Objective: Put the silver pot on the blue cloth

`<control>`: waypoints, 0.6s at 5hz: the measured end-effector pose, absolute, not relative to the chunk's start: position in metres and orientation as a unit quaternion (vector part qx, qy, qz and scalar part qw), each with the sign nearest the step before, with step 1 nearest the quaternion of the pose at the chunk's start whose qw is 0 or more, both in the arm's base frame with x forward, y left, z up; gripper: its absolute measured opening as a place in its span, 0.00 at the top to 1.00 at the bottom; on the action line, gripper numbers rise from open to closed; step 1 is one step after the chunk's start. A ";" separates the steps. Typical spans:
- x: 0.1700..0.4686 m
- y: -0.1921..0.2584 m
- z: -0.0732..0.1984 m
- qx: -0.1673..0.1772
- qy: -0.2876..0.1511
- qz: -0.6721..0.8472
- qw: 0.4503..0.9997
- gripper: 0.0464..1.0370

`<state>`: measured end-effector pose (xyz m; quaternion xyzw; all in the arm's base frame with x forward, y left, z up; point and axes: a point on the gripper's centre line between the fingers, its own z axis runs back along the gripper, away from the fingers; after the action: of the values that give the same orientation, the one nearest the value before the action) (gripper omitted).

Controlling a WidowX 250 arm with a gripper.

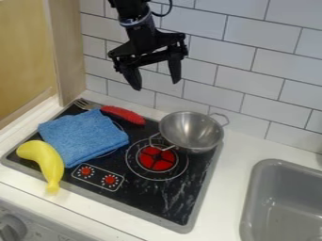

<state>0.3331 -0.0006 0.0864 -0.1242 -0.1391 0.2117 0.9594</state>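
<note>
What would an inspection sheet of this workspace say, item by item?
Surface: black stovetop on a white counter.
Job's things: silver pot at the stovetop's back right corner; folded blue cloth on the left, nothing on it.
Clutter: yellow banana against the cloth's near left side; fork with red handle behind the cloth.
Gripper: open and empty, above the stovetop's back edge.
Cables: black one looping at the arm.
Surroundings: tiled wall behind, gray sink right, wooden panel left.
</note>
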 end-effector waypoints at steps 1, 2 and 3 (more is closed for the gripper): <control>0.324 -0.003 0.071 -0.121 -0.111 0.213 0.963 0.04; 0.321 -0.007 0.069 -0.115 -0.101 0.189 0.970 0.04; 0.320 -0.016 0.062 -0.141 -0.088 0.162 0.973 0.04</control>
<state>0.3203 -0.0161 0.0617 -0.1411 -0.0885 0.1619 0.9727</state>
